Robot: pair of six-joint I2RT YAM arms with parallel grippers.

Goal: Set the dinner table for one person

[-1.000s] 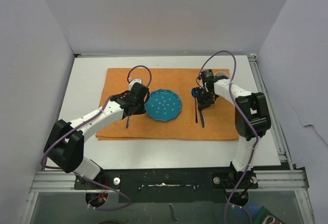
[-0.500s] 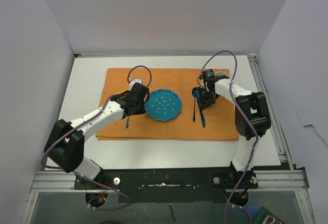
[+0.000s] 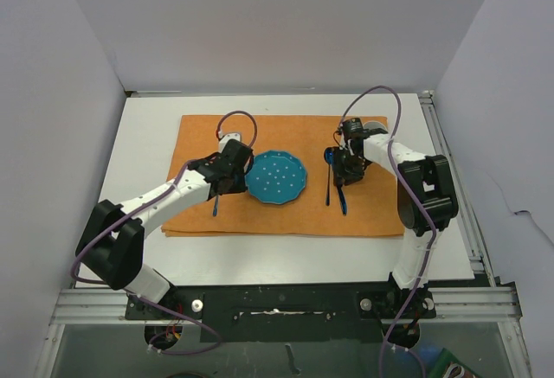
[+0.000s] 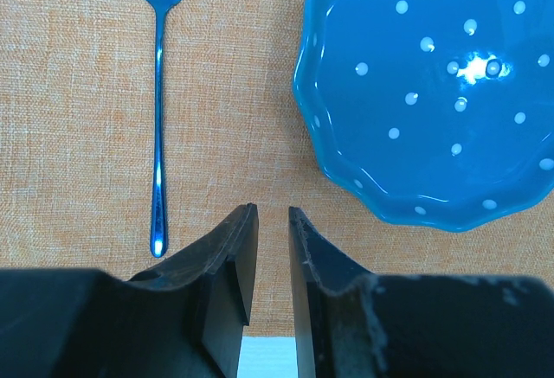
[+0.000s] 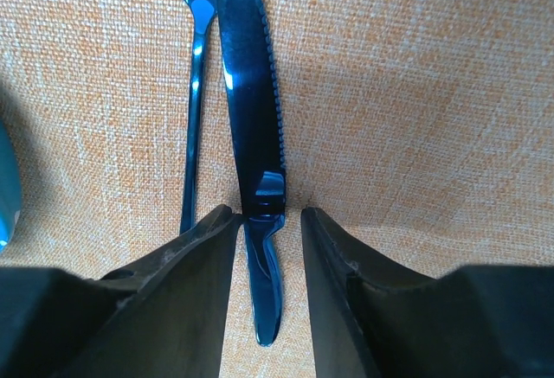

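Observation:
The white dinner table (image 3: 147, 140) carries an orange cloth (image 3: 303, 131). On the cloth lie a blue dotted plate (image 3: 275, 177), a blue fork (image 3: 215, 208) to its left, and a blue spoon (image 3: 328, 189) and knife (image 3: 341, 198) to its right. My left gripper (image 3: 235, 181) hovers between fork (image 4: 158, 110) and plate (image 4: 433, 92). Its jaws (image 4: 273, 211) stand narrowly apart and empty. My right gripper (image 3: 344, 170) is open low over the cloth. Its jaws (image 5: 267, 212) straddle the handle of the knife (image 5: 251, 92), which lies flat beside the spoon (image 5: 194, 118).
White walls enclose the table on the left, back and right. A metal rail (image 3: 450, 170) runs along the right edge. Purple cables loop above both wrists. The arm bases stand at the near edge.
The spoon's handle has swung slightly left, away from the knife. My right gripper has shifted a little over the knife. The left arm has hardly moved.

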